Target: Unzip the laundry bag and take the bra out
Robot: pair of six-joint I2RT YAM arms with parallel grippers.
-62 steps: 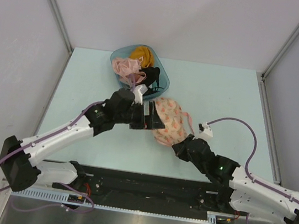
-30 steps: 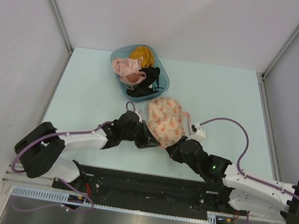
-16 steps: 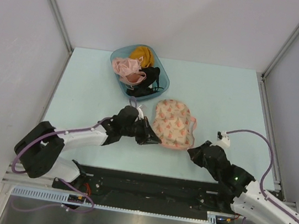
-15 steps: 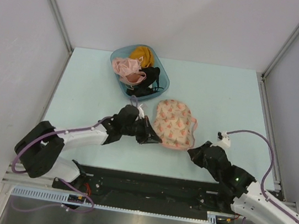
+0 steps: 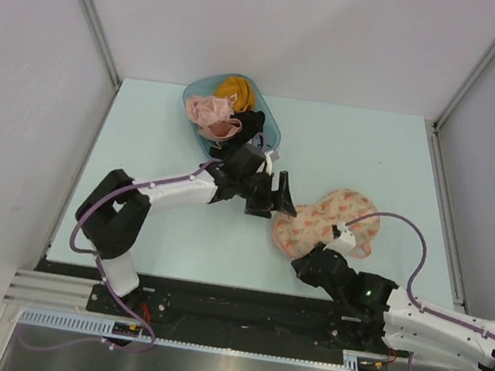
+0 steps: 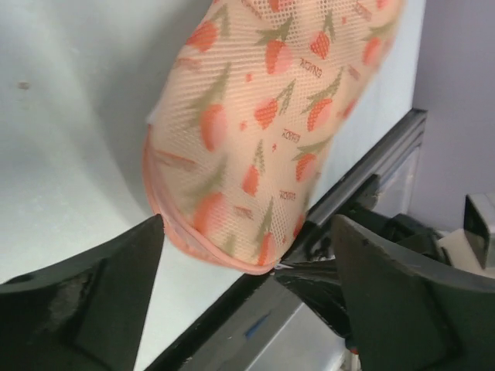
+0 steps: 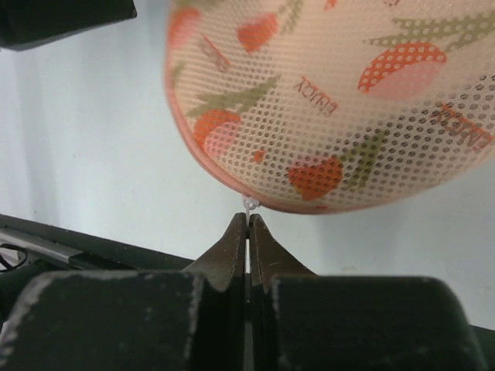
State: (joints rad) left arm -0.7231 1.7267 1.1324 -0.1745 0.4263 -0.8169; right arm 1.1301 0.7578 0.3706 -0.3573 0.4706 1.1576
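Right gripper (image 7: 248, 220) pressed together, pinching the zip pull (image 7: 249, 204); laundry bag (image 5: 328, 217) lies straight ahead of its fingertips, long axis running away from them and off to the right. Left gripper (image 5: 277, 208) spread wide, holding nothing; the bag's near end sits just ahead, between its fingers, apparently not touching. We judge left is best placed to pin the bag; bra not visible, presumably inside.
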